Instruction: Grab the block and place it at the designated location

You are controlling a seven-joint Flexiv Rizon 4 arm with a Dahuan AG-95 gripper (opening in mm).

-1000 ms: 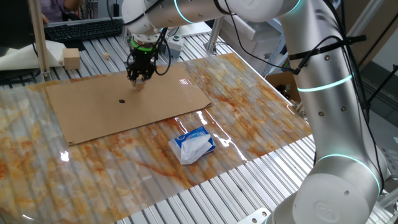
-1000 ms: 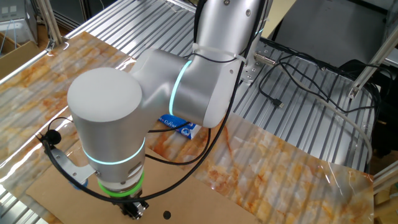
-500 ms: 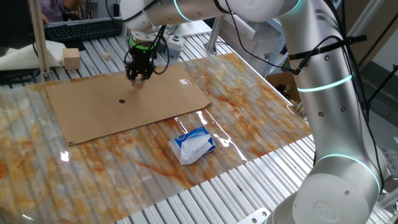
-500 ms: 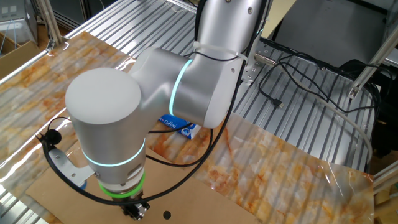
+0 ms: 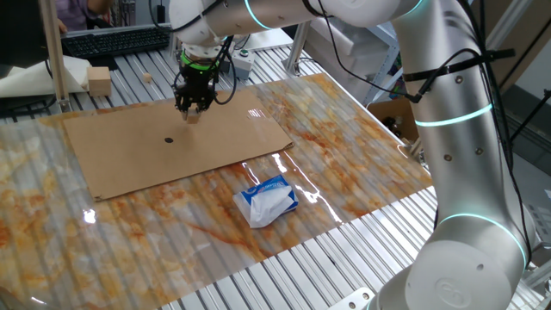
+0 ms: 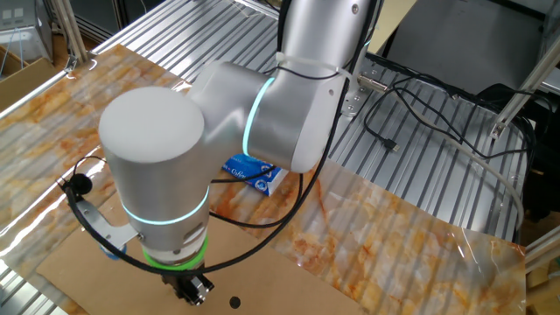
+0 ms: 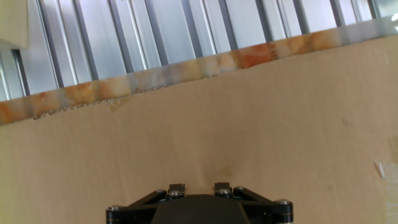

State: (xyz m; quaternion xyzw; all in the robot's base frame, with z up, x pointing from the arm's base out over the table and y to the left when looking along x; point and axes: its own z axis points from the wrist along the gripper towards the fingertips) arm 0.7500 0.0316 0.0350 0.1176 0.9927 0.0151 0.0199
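Note:
My gripper (image 5: 192, 110) hangs a little above the brown cardboard sheet (image 5: 129, 155), up and to the right of the black dot (image 5: 168, 139). A small tan piece, the block (image 5: 193, 118), shows at its fingertips, so the gripper looks shut on it. In the other fixed view the gripper (image 6: 188, 289) is left of the dot (image 6: 234, 303), and the arm hides the block. In the hand view the gripper (image 7: 199, 185) shows only its finger tops (image 7: 177, 186) over bare cardboard; the block and the dot are out of sight.
A blue-and-white tissue pack (image 5: 268, 200) lies on the marbled mat in front of the cardboard. A larger pale wooden block (image 5: 99, 80) and another small tan piece (image 5: 147, 78) sit on the metal slats behind it. A keyboard (image 5: 116, 39) is at the back.
The gripper has shifted only slightly above the cardboard, with the tan piece still at its tips. Nothing else moved.

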